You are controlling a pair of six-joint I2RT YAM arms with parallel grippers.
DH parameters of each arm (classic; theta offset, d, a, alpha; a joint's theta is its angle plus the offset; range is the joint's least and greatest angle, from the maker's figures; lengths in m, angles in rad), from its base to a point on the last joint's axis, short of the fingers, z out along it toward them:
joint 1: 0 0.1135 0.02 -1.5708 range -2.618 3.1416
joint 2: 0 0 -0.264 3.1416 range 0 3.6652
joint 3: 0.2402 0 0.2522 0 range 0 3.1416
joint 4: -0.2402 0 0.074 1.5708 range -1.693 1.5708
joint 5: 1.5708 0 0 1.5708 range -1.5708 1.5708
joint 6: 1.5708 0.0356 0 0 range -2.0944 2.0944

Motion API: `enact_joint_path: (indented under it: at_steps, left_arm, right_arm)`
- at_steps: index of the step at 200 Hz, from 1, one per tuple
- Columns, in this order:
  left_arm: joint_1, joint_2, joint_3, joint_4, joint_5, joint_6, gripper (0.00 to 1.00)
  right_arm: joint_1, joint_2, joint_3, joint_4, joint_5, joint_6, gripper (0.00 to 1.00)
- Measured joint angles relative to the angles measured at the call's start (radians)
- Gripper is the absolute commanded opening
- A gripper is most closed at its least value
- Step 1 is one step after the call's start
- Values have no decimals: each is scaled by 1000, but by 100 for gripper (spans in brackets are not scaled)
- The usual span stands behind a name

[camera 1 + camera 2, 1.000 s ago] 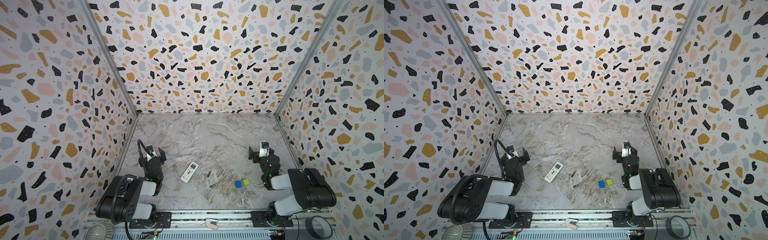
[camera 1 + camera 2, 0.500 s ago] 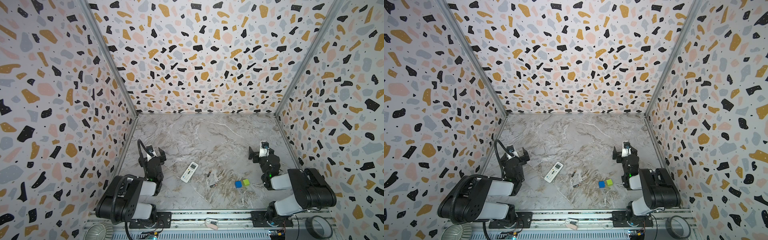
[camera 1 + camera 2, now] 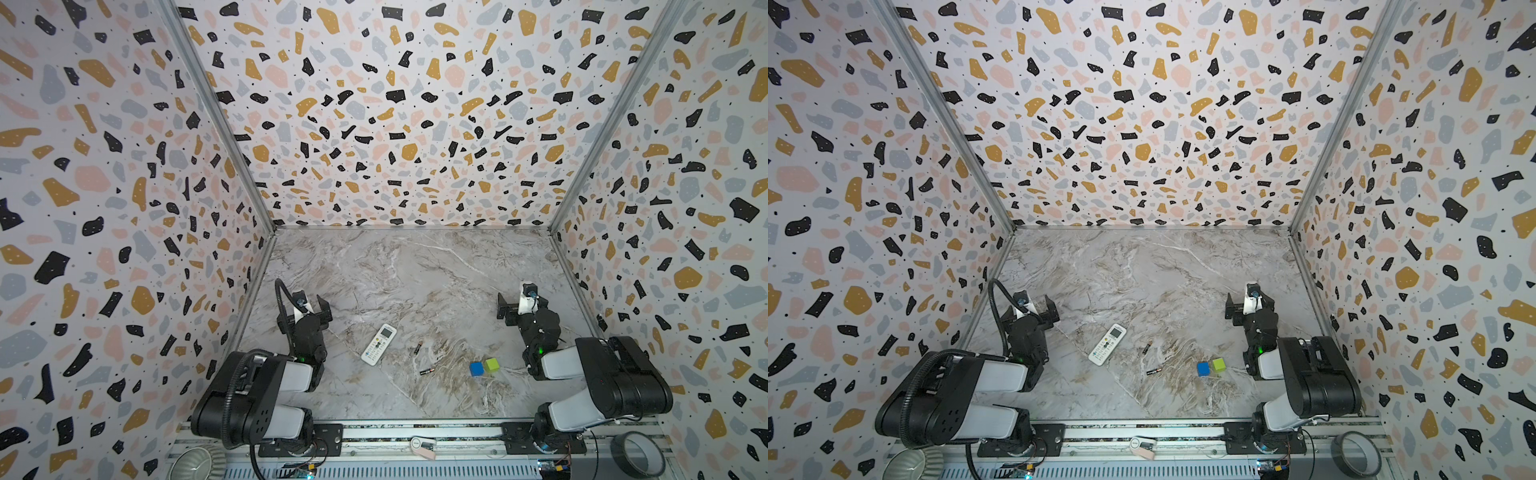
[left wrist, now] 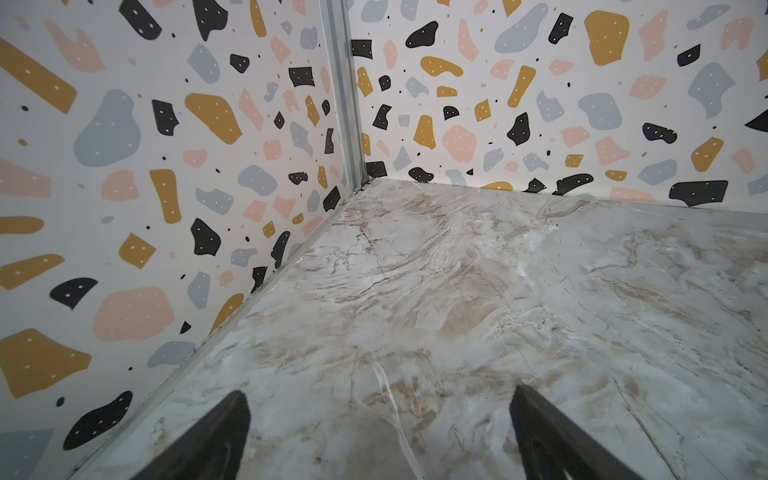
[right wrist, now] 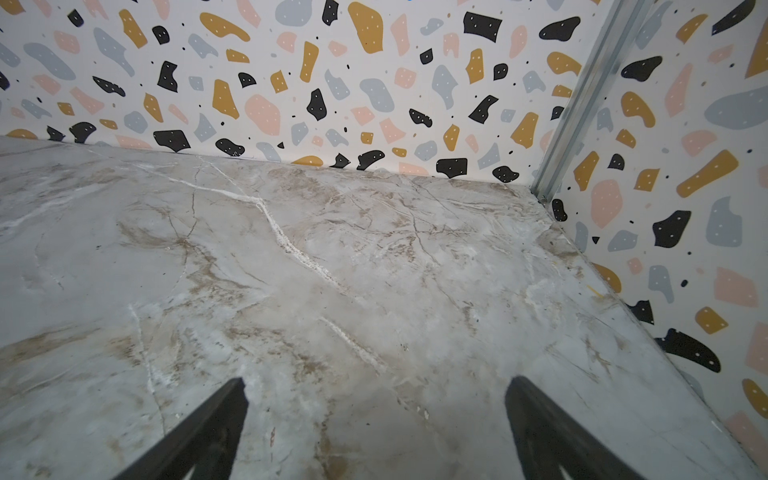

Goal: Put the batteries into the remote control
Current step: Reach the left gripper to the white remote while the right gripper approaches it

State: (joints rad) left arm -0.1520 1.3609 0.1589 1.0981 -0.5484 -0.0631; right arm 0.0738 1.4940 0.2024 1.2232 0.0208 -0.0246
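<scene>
My left fingers [image 4: 216, 440] are wide open and hold nothing, and my right fingers [image 5: 208, 432] are open and empty too, both over the desk [image 3: 415, 270]. The white remote [image 3: 378, 344] lies buttons up between my arms. One battery [image 3: 417, 348] lies near it, the other battery [image 3: 427, 371] nearer the front, with a blue block [image 3: 476, 368] and a green block [image 3: 491, 365] close by.
</scene>
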Motion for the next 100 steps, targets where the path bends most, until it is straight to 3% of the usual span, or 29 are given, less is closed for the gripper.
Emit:
enact_joint_path:
  at_steps: [45,64,100]
  left_arm:
    - [-1,-266,192,-368,78,-23,100]
    - [-10,-383,267,-548,96,-112,100]
    - [-14,-383,460,-886,190,-282,100]
  right_arm:
    - [194,-213,143,-302,169,-74,99]
    - [294,-346,235,-454,251,-63,99]
    - [383,-430,407,-758,244,26,99]
